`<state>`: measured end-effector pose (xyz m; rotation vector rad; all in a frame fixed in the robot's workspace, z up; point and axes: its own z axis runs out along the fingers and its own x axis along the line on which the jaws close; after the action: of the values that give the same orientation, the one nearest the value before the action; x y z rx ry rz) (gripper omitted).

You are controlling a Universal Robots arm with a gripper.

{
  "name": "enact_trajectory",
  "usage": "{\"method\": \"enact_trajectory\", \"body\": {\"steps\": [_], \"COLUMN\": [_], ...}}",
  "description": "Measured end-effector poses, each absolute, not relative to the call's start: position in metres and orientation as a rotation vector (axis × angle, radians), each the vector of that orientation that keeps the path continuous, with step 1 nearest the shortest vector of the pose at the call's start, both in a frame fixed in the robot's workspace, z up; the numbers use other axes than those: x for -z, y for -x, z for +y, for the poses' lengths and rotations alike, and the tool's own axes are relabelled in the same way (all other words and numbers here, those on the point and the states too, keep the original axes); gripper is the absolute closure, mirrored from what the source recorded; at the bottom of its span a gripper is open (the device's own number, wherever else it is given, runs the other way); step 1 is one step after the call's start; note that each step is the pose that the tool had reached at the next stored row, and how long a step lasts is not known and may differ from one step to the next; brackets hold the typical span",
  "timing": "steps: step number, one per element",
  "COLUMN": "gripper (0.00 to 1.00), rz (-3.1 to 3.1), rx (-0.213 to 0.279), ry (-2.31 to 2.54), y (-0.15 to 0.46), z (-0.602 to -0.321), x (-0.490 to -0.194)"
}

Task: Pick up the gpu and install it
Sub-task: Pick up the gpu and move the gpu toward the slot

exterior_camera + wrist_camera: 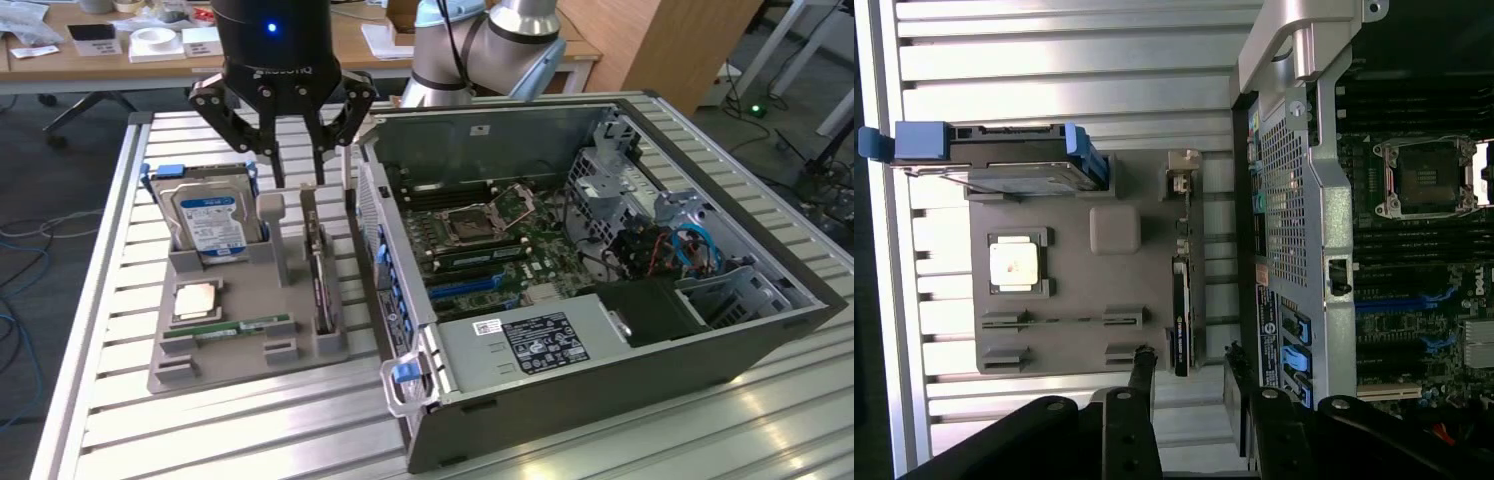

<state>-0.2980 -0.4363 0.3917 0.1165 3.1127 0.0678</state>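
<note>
Because it stands on its long edge in a slot of the grey tray (220, 375), the gpu (322, 275) offers only its thin upper rim. I judge it light, stiff and fragile: a bare circuit card best pinched across its two flat faces near mid-length, squarely so it cannot twist, and kept off whatever contacts sit down in the slot. Taking the exterior view as a dial centred on the tray, the RAM stick (247, 327) lies nearest at 6 o'clock. The CPU (196, 299) sits just behind it toward 9. The gpu runs along the 3 o'clock side, just beside the wall of the open computer case (747, 330), whose motherboard (494, 240) lies exposed further out at 3. Farther back, at 11 o'clock, the hard drive (211, 222) stands upright. Over the card's far end, near 1 o'clock, the gripper (302, 178) hangs with its fingers spread apart and nothing between them. Whether a tip touches the rim I cannot tell.
</note>
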Motion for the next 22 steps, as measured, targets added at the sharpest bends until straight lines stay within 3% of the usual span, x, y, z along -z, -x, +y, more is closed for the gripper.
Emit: {"method": "enact_trajectory", "body": {"steps": [22], "gripper": [0.58], "rz": [3.113], "rx": [-0.069], "ry": [-0.117], "y": [0.298], "z": [-0.436], "x": [-0.371]}}
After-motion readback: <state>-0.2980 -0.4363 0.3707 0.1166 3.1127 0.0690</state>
